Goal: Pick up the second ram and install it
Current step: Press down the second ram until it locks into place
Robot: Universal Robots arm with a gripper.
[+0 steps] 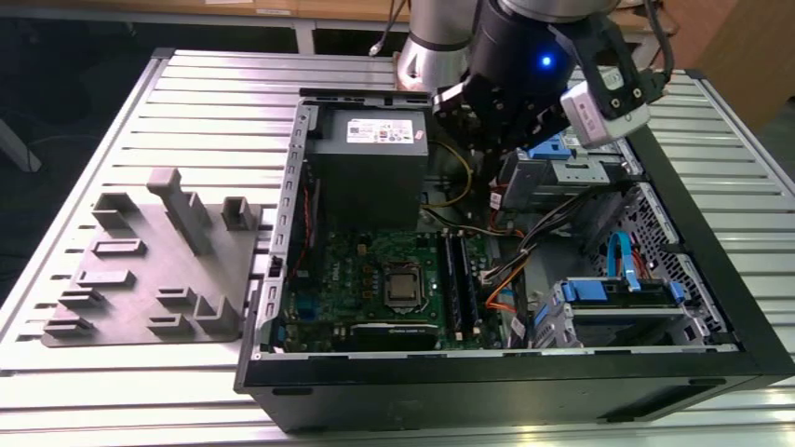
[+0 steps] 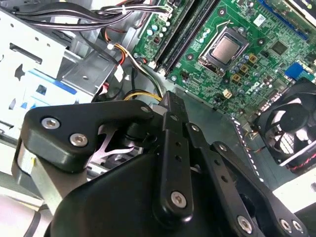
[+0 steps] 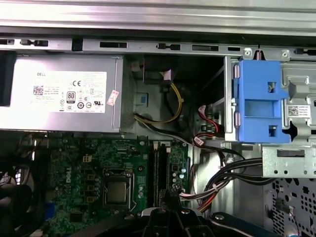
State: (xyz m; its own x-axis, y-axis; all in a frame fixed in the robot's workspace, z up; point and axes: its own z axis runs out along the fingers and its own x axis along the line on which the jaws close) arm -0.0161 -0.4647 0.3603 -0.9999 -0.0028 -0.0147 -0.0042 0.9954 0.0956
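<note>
My gripper (image 2: 170, 101) hangs inside the open computer case (image 1: 733, 279), above the far end of the motherboard (image 1: 372, 279). In both wrist views my fingers (image 2: 174, 148) are drawn together to a single narrow tip with no gap. I see nothing clamped between them, though a thin card held edge-on could hide there.

Just nearer than my tip run the memory slots (image 3: 159, 168). In the exterior view two long dark strips lie in them side by side, just to that view's right of the processor socket (image 1: 400, 287). I judge the second ram (image 1: 472, 279) to be one of those strips, probably the one farther from the socket, though I cannot tell which for certain, nor whether it is fully seated.

If I am pressing it home, doing that well means keeping my tip square over the strip's top edge. The push should go straight down along the slot line, never sideways. The cable bundle (image 3: 217, 182) lies close beside the slots and must stay clear of my knuckles. The power supply (image 3: 61, 94) sits farther off. The grey fixture block (image 1: 149, 270) rests outside the case, on the exterior view's left.
</note>
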